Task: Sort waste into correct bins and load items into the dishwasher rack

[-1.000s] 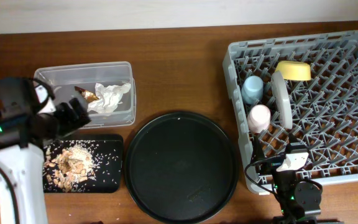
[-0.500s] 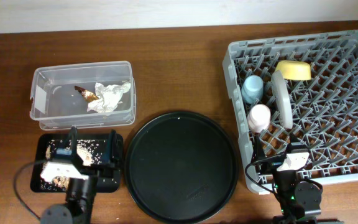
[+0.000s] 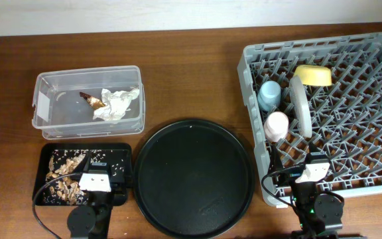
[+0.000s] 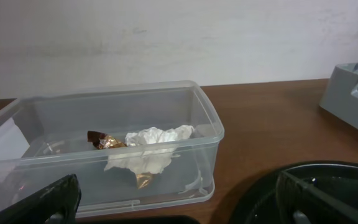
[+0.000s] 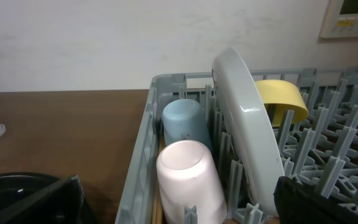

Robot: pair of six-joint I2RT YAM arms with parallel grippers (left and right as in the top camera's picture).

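Note:
The clear tub (image 3: 45,126) holds the white napkin (image 3: 115,103) and the foil wrapper (image 3: 93,99); both also show in the left wrist view, napkin (image 4: 148,149), wrapper (image 4: 101,141). Food scraps (image 3: 65,176) lie in the shallow black tray (image 3: 121,156). The grey rack (image 3: 251,86) holds the blue cup (image 3: 269,95), pink cup (image 3: 276,125), upright plate (image 3: 301,106) and yellow bowl (image 3: 312,75). My left gripper (image 3: 97,169) is open and empty, above the black tray's front. My right gripper (image 3: 308,169) is open and empty at the rack's front edge, facing the pink cup (image 5: 188,174).
A large round black tray (image 3: 193,177) lies between the bins and the rack, and its rim shows in the left wrist view (image 4: 328,180). The rack's left wall (image 5: 142,162) stands close in front of my right gripper. Bare brown table lies behind the tub.
My left arm has swung from the left side beside the tub to above the black tray's front. The right arm has not moved.

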